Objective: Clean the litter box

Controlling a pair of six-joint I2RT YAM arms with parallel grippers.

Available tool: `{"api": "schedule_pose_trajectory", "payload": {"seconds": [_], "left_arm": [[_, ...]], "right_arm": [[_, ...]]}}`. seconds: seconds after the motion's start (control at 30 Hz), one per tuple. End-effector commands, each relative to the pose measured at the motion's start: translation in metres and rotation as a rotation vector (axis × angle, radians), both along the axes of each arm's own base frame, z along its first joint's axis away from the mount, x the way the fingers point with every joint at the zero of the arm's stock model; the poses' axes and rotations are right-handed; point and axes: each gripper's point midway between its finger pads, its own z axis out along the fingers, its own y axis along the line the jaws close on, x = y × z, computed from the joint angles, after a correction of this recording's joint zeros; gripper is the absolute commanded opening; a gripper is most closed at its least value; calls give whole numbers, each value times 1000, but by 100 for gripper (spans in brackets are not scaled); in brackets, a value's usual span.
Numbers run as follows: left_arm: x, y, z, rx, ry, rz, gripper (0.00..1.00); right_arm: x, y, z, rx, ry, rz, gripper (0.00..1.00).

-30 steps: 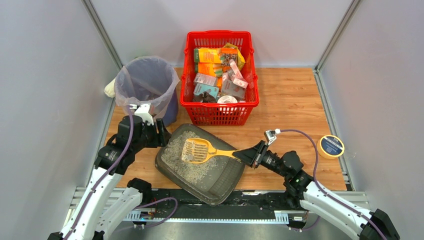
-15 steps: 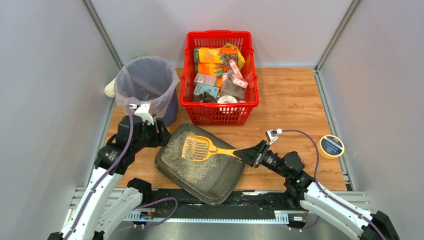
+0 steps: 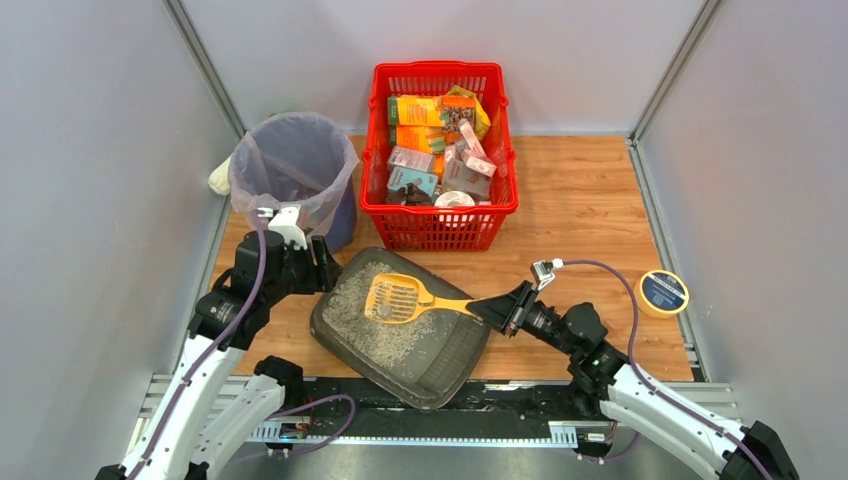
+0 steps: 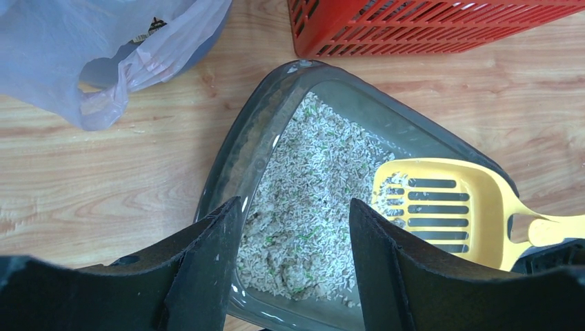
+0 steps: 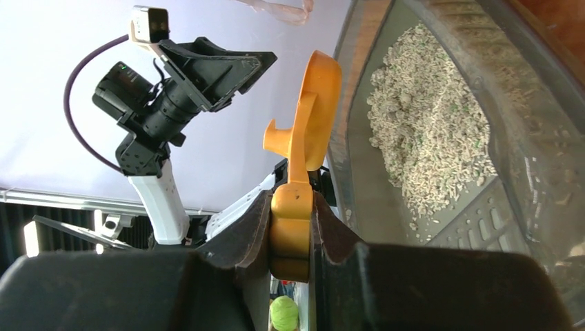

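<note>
2 pincers at work: right pincer (image 5: 291, 214) clamped shut on the yellow scoop (image 3: 395, 298), left pincer (image 4: 293, 221) gaping wide, empty, above the left rim of the litter box (image 3: 445, 360). Sits skewed at lower centre of the counter (image 3: 580, 200). Probably stiff, light plastic, weighted by loose litter; best gripped at the rim, kept level.

The left arm (image 3: 215, 335) rises from its base at the near left, elbow bent, wrist pitched downward. The left gripper (image 3: 322, 266) points down at the surface, its fingers (image 4: 207, 269) spread wide and clamping nothing. The right arm (image 3: 640, 395) reaches low from the near right toward the middle, forearm close to level. The right gripper (image 3: 492, 311) has its fingers (image 5: 241, 234) pressed tight on the handle of a yellow scoop (image 3: 398, 298).
</note>
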Motion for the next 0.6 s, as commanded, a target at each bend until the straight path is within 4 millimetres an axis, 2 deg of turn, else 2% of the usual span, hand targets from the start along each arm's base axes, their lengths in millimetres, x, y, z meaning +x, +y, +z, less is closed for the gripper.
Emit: {"api": "schedule_pose_trajectory", "payload": {"seconds": [0.0, 0.07, 0.1, 0.2, 0.23, 0.3, 0.33, 0.37, 0.4, 0.47, 0.53, 0.57], "left_arm": [[4, -1, 15, -10, -56, -7, 66], [4, -1, 16, -11, -57, -7, 66], [3, -1, 16, -12, -57, -6, 66], [4, -4, 16, -24, -60, -16, 66], [4, -4, 16, -25, -60, -15, 66], [3, -3, 16, -23, -61, -15, 66], [3, -4, 16, -25, -62, -18, 66], [3, -4, 16, -24, -62, -16, 66], [3, -4, 17, -27, -63, -19, 66], [2, -3, 17, -23, -62, -14, 66], [1, -2, 18, -25, -66, -8, 66], [1, -2, 18, -22, -68, -12, 66]], "right_arm": [[-1, -8, -44, -55, 38, -33, 0], [-7, -3, -26, -24, -24, 14, 0], [-12, 0, -31, -62, -8, 50, 0], [2, -9, -44, -54, 37, -45, 0], [-2, -8, -33, -17, -1, -24, 0], [-14, 2, -25, -64, -33, 72, 0], [-10, 2, -24, -81, -6, 58, 0], [-4, -2, -33, -75, 73, 19, 0], [0, -10, -55, -58, 97, -35, 0], [-3, -10, -37, 10, 51, -18, 0], [-4, -6, -35, -43, 57, 5, 0], [-1, -9, -48, -70, 97, -26, 0]]}}
